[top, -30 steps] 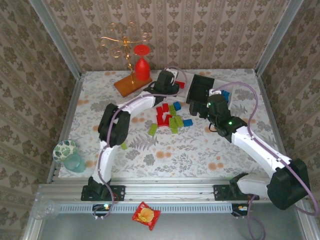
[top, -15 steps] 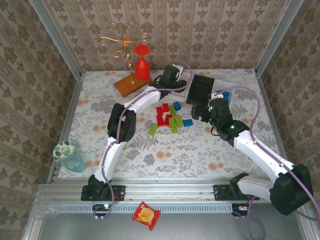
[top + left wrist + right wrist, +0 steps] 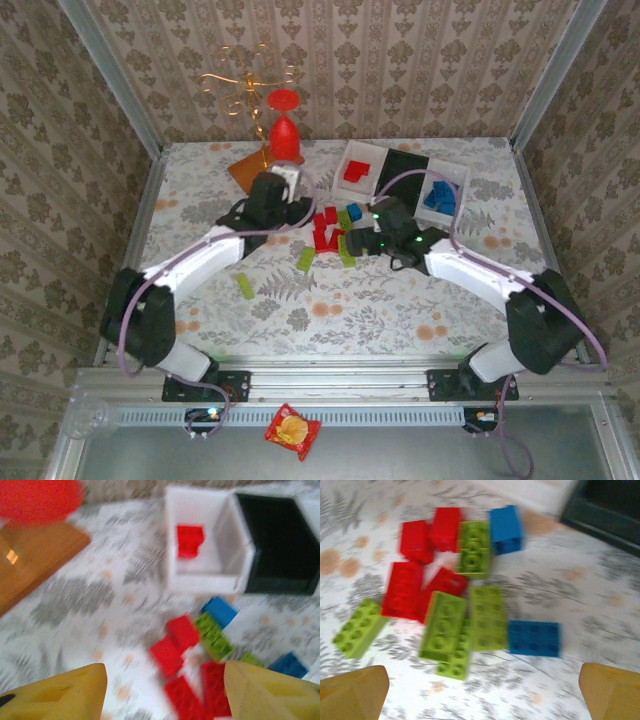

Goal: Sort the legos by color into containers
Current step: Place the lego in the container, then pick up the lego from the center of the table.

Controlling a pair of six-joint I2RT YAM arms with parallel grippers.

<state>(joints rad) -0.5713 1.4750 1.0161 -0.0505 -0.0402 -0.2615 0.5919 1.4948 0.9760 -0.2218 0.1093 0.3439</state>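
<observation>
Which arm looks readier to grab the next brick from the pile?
Probably right: the right end effector, open, hovers over the pile, while the left end effector sits at its edge.

- The legos (image 3: 335,232) huddle mid-tabletop (image 3: 380,310), with the left hand (image 3: 298,205) and the right hand (image 3: 365,238) crowding the pile from either side.
- Three containers (image 3: 405,172) stand side by side along the far edge, just beyond the pile.
- A wooden board (image 3: 252,172) carrying a red wine glass (image 3: 284,135) blocks the far left.
- The near half lies open, apart from one stray green brick (image 3: 244,287) and a bowl and cup at the left.
</observation>
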